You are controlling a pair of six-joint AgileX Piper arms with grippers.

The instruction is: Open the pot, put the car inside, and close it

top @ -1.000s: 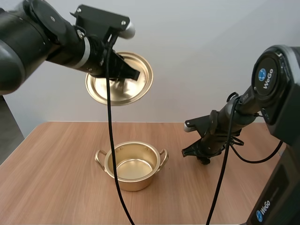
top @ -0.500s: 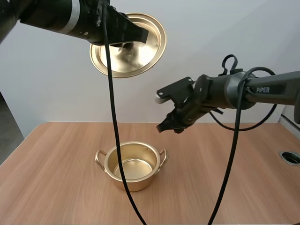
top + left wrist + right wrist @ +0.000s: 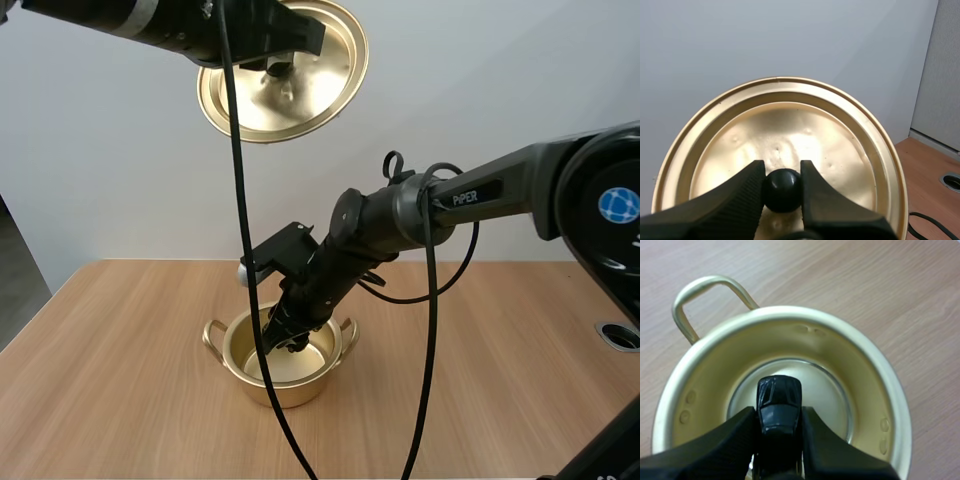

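Right gripper [image 3: 290, 343] swung from beside to over round gold metal pot [image 3: 305, 388], fingers pinching small black toy car [image 3: 779, 402] | left gripper [image 3: 782, 174] clamps black knob [image 3: 782, 190] of round gold lid [image 3: 845, 145], aloft.

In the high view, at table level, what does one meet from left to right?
The left handle of the pot → right gripper holding the car at the pot's mouth → its right handle → round opening in the table. The lid in the left gripper is well above the pot, so it is left out.
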